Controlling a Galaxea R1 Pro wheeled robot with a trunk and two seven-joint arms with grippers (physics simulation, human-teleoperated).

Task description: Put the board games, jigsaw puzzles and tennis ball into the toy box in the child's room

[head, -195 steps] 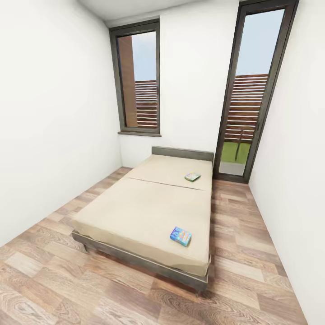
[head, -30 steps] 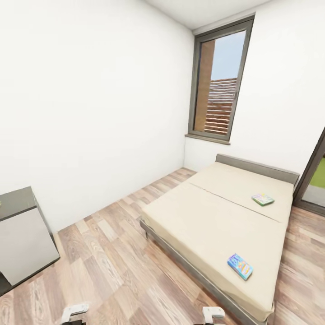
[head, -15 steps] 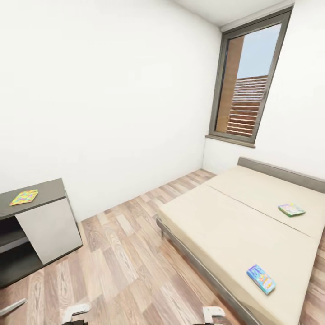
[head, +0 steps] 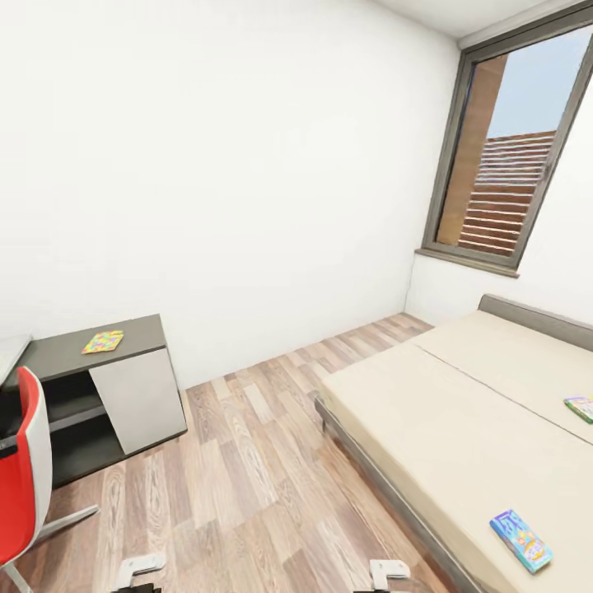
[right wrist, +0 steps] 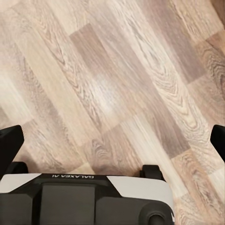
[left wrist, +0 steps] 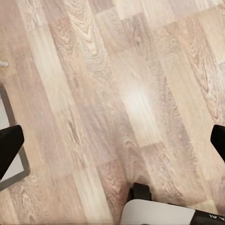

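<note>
Bare white walls and wood floor (head: 247, 461) surround me. From nine o'clock: a red chair (head: 21, 461), then a dark table (head: 123, 338) carrying a colourful flat box (head: 103, 341), likely a puzzle or game. At four o'clock the bed (head: 461, 428) holds two board games, a blue one (head: 520, 539) near its foot and a green one (head: 581, 407) further up. I judge I'm mid-survey; best to locate the toy box before driving. Left gripper (left wrist: 112, 145) and right gripper (right wrist: 112, 143) both hang spread wide, empty, over floor.

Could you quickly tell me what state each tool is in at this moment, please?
Left tool: open, holding nothing, over the wooden floor.
Right tool: open, holding nothing, also over the floor.
</note>
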